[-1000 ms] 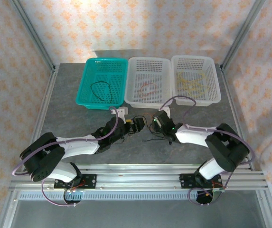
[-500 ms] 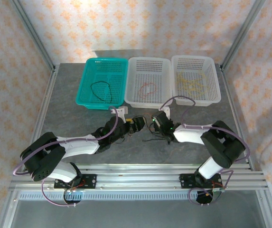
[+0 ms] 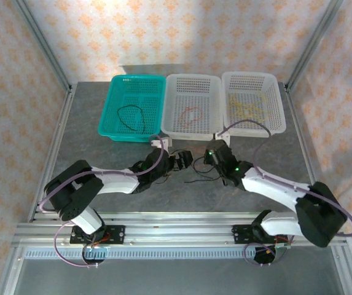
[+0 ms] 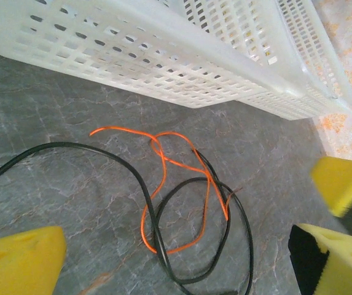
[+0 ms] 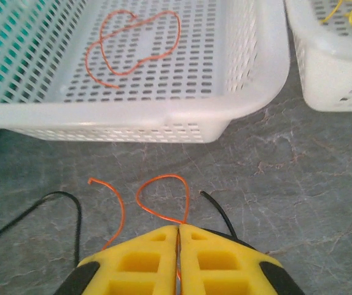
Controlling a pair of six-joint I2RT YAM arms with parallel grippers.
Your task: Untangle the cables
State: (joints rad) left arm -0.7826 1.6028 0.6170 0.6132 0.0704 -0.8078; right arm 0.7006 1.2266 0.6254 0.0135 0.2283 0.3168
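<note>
The orange cable [image 5: 163, 176] and the black cable [image 4: 151, 221] lie crossed over each other on the table [image 3: 102, 166], just in front of the middle white basket [image 5: 132, 120]. The right gripper [image 5: 179, 230] has its jaws together, holding nothing, above the table to the right of this tangle. The left gripper [image 3: 180, 161] is beside the tangle, in front of the same basket, with its jaws wide apart and nothing held.

I see one risk. The orange cable seems to pass through the black loop, and nothing pins the black one. A pull by the right arm may drag both cables or tighten the crossing. The thin cable may also slip out of the soft jaws once gripped.
</note>
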